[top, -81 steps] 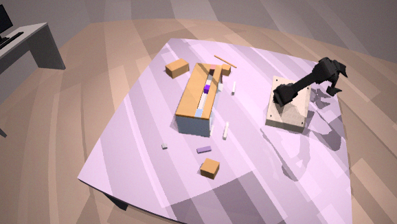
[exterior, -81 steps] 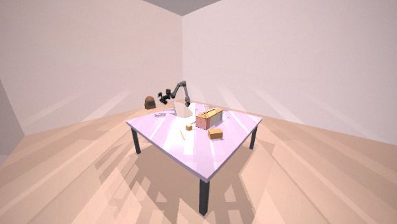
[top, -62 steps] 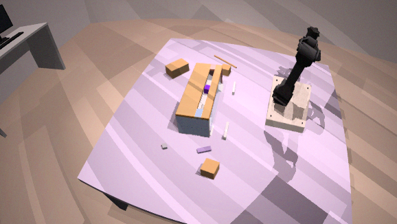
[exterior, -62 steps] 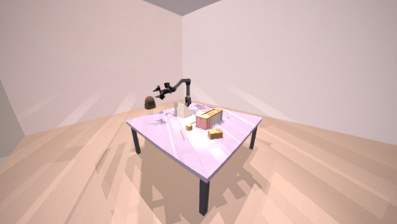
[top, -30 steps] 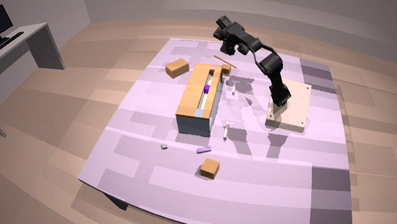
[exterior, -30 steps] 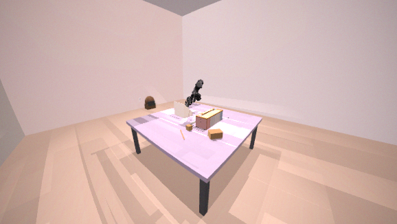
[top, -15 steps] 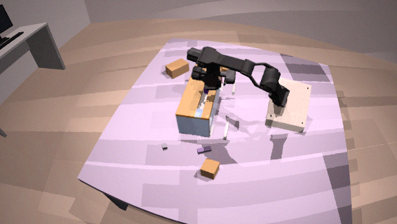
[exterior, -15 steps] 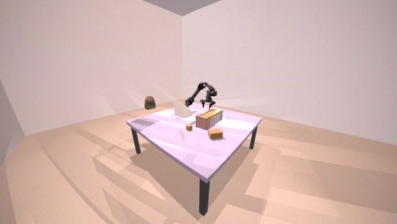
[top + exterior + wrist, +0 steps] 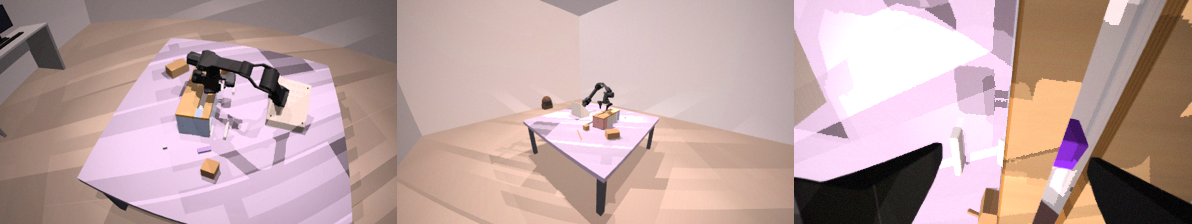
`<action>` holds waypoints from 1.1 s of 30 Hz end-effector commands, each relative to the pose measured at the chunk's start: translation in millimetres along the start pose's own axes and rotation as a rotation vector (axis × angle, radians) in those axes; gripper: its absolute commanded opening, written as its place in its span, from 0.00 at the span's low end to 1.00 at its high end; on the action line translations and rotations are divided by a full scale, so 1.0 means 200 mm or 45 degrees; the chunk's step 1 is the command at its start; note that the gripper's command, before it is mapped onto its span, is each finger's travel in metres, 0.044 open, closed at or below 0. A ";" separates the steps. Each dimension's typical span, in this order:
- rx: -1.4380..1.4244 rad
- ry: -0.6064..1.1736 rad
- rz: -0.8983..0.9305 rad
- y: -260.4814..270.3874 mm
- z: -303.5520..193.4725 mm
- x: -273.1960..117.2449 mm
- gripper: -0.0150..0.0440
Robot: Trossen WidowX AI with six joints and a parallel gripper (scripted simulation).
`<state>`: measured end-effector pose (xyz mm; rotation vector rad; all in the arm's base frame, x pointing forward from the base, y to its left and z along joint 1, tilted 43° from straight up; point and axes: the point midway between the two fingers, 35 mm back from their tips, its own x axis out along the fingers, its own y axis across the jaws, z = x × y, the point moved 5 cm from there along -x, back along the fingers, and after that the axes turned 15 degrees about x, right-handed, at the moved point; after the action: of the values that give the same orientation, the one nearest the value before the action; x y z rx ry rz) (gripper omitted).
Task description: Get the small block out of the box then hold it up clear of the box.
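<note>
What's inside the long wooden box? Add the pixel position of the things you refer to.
Through the slot in the top of the box (image 9: 189, 104) (image 9: 600, 123) (image 9: 1044, 110), I can see a purple block (image 9: 1072, 152) and something white beside it. The wooden top covers the rest, so I can't tell what else is inside.

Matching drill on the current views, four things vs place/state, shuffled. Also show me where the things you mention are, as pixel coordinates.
1. violet block (image 9: 1072, 150)
2. gripper (image 9: 213, 82) (image 9: 604, 108) (image 9: 1014, 157)
3. lavender bar (image 9: 204, 150)
4. arm's base slab (image 9: 305, 91) (image 9: 579, 110)

A. flat on the table, off one end of the box (image 9: 187, 103) (image 9: 599, 122) (image 9: 1044, 115)
B. seen through the slot in the box's top
C. cream, under the arm's foot
D. open, above the box

Pairs: 1-B, 2-D, 3-A, 4-C
</note>
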<state>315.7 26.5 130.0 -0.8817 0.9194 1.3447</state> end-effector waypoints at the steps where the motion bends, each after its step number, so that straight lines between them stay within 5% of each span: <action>1: 0.004 -0.005 0.003 0.01 0.01 0.03 0.93; 33: 0.004 -0.009 0.003 0.05 0.07 0.28 0.93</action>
<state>308.7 59.0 87.2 -0.8785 0.9180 1.3454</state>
